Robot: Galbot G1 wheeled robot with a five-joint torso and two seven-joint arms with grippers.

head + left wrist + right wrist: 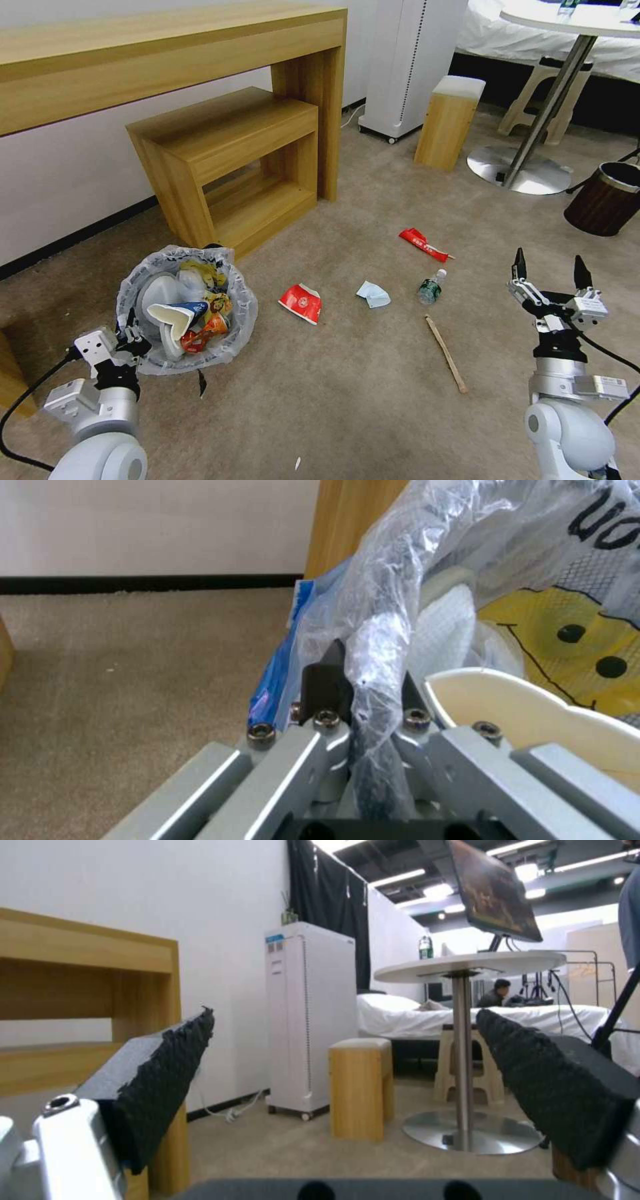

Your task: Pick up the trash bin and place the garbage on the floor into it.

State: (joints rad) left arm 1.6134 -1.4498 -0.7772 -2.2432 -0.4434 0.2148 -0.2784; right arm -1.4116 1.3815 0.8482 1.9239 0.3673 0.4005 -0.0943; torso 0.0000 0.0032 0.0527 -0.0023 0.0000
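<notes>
On the beige floor [347, 387] at my left, my left gripper [370, 680] is clenched on the trash bin [187, 310] rim, thin, crinkly, slippery bag included, a light load I judge, while my right gripper [550, 273] hangs spread, empty.

Head view looks down over the floor [347, 373]; wrist views sit low — left close, right facing across the room.

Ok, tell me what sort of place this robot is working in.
Most likely a mock hotel room set up inside a larger hall. A bed with white sheets sits behind a round pedestal table, a wooden desk lines the wall, and exposed ceiling lights show beyond the partition.
</notes>
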